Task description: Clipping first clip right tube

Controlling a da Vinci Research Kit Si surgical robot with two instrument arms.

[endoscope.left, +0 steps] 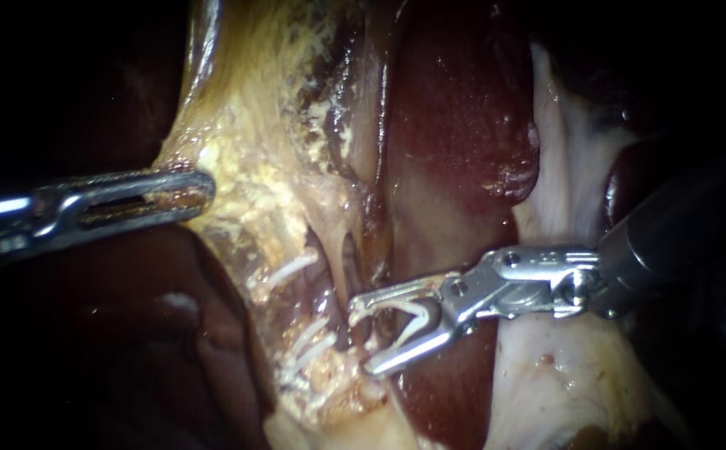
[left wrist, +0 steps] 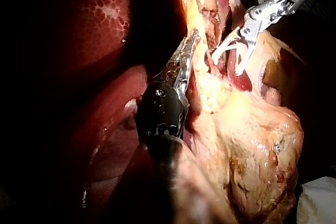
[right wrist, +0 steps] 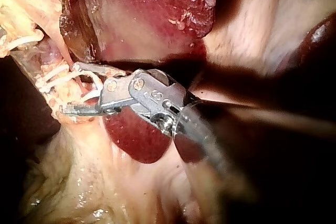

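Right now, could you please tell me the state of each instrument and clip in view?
left instrument: jaws shut on the yellowish tissue.
right instrument: jaws spread wide, holding the white clip between them.
white clip: open, not yet closed on any tube.
fitted clips: look closed across the tissue strand beside the right instrument's jaws.

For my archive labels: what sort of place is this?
Likely a surgical practice bench: liver and yellow tissue form a loose lump by a white cloth; left instrument grips the tissue, right instrument holds a clip.
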